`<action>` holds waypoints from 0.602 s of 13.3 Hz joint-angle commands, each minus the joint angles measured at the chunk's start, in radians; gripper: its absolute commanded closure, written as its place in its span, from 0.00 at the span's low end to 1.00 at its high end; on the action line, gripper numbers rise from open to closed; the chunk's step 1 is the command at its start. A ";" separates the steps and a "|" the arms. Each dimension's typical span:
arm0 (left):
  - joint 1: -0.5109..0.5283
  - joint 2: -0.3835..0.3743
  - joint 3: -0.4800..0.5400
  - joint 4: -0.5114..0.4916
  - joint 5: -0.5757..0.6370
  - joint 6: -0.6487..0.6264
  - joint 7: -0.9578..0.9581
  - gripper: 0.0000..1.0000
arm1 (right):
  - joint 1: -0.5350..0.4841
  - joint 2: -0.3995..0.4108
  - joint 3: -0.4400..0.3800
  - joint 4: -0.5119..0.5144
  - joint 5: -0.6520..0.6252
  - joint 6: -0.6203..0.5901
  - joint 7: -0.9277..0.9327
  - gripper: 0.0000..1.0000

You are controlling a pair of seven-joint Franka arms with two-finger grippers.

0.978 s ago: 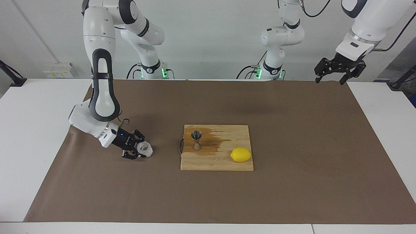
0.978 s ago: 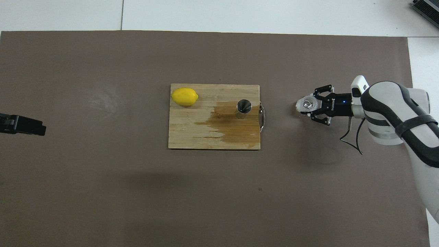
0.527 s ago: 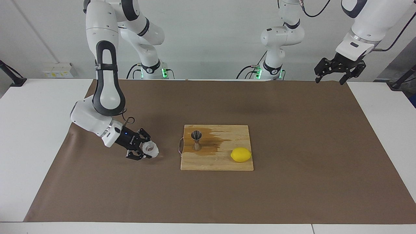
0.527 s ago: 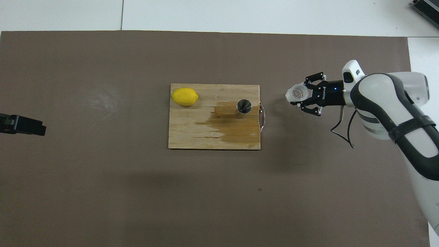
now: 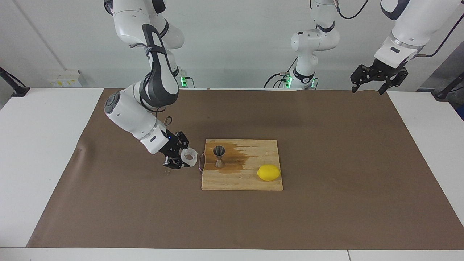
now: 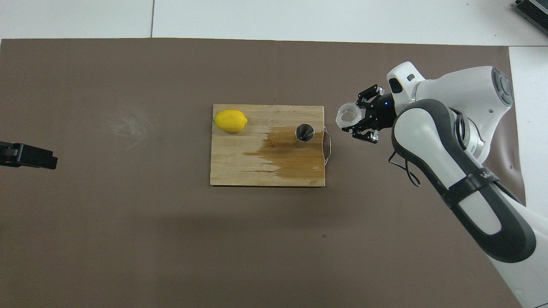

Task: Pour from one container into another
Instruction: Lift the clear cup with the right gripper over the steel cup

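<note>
Beside jigger (image 5: 219,156), at its three o'clock: right claw (image 5: 181,156) clenched on cup (image 5: 189,155) (left claw (image 5: 377,80) released, waiting); could knock jigger over if swung low.

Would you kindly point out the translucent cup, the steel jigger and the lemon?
translucent cup (image 5: 189,155), facing view, on its rim.
steel jigger (image 5: 219,150), facing view, on its upper cone.
lemon (image 5: 268,172), facing view, on its middle.

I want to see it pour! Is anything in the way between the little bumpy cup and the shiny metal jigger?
Nothing visible is. The right gripper holds the cup beside the cutting board, and the jigger stands just inside the board's metal handle.
</note>
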 commanded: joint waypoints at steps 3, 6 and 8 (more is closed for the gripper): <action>0.014 -0.026 -0.007 -0.023 0.012 -0.007 -0.006 0.00 | 0.074 -0.009 0.003 0.025 -0.194 0.009 0.171 0.59; 0.014 -0.026 -0.007 -0.023 0.012 -0.007 -0.006 0.00 | 0.113 -0.021 0.003 0.025 -0.276 0.011 0.231 0.59; 0.014 -0.026 -0.007 -0.023 0.012 -0.007 -0.006 0.00 | 0.117 -0.022 0.003 0.025 -0.325 0.010 0.254 0.59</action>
